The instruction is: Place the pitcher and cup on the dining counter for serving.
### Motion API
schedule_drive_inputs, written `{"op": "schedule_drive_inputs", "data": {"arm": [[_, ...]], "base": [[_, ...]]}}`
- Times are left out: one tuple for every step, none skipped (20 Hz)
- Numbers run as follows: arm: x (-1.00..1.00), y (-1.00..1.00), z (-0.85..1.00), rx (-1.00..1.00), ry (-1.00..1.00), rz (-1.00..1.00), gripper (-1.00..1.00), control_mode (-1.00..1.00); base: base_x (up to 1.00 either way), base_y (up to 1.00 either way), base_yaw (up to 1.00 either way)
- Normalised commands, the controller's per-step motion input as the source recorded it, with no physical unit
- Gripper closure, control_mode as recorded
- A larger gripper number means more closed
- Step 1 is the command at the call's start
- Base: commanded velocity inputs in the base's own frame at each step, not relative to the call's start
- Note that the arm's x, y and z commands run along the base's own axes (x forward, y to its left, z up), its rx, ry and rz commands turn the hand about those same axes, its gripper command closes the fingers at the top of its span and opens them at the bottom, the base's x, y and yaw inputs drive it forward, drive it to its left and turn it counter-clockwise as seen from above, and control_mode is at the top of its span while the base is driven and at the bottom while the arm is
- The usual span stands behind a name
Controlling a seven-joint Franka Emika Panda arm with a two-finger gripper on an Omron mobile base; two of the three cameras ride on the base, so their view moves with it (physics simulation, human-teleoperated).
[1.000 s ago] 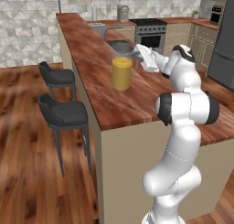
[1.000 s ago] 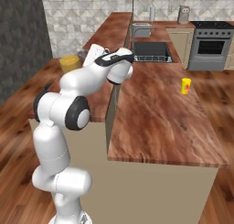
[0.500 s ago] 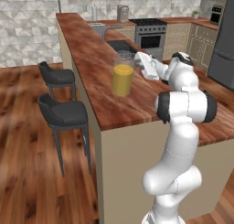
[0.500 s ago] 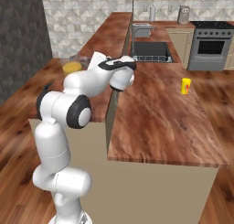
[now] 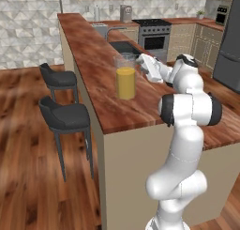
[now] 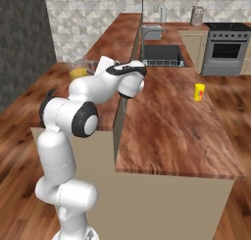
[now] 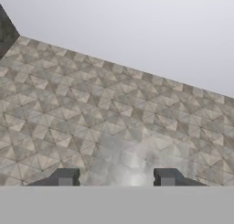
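The pitcher (image 5: pixel 125 80), tall and clear with orange-yellow liquid, stands upright on the reddish-brown dining counter (image 5: pixel 91 55). My gripper (image 5: pixel 139 60) hovers just right of its rim. In the hand view the gripper (image 7: pixel 115 178) is open with the clear pitcher's handle side between its fingertips (image 7: pixel 65 177) and faces a tiled wall. In the right base view my arm covers most of the pitcher (image 6: pixel 77 71). The small yellow cup (image 6: pixel 198 92) with a red patch stands on the broader worktop (image 6: pixel 171 126), far from the gripper.
Two dark bar stools (image 5: pixel 65 115) stand on the floor along the outer side of the dining counter. A sink (image 6: pixel 159 54) is set into the worktop beyond the cup, and a stove (image 6: pixel 225 52) stands against the back wall.
The pitcher came down onto the dining counter and stays there. The gripper opened, let it go and is still at the handle.
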Motion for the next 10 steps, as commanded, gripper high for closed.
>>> {"op": "schedule_drive_inputs", "data": {"arm": [[-0.08, -0.01, 0.00, 0.00, 0.00, 0.00, -1.00, -1.00], [-0.12, -0.01, 0.06, 0.00, 0.00, 0.00, -1.00, -1.00], [-0.16, -0.02, 0.14, 0.00, 0.00, 0.00, -1.00, -1.00], [-0.21, -0.02, 0.20, 0.00, 0.00, -0.02, -1.00, -1.00], [-0.26, -0.03, 0.30, 0.00, 0.00, -0.04, -1.00, -1.00], [-0.31, -0.07, 0.36, 0.00, 0.00, -0.04, -1.00, -1.00], [-0.41, -0.14, 0.44, 0.00, 0.00, -0.03, -1.00, -1.00], [-0.54, -0.23, 0.53, 0.00, 0.01, 0.00, -1.00, -1.00], [-0.69, -0.29, 0.55, 0.00, 0.01, 0.00, -1.00, -1.00], [-0.76, -0.35, 0.58, 0.00, 0.03, 0.00, -1.00, -1.00]], "base": [[0.00, 0.00, 0.00], [0.00, 0.00, 0.00], [0.00, 0.00, 0.00], [0.00, 0.00, 0.00], [0.00, 0.00, 0.00], [0.00, 0.00, 0.00], [0.00, 0.00, 0.00], [0.00, 0.00, 0.00], [0.00, 0.00, 0.00], [0.00, 0.00, 0.00]]}}
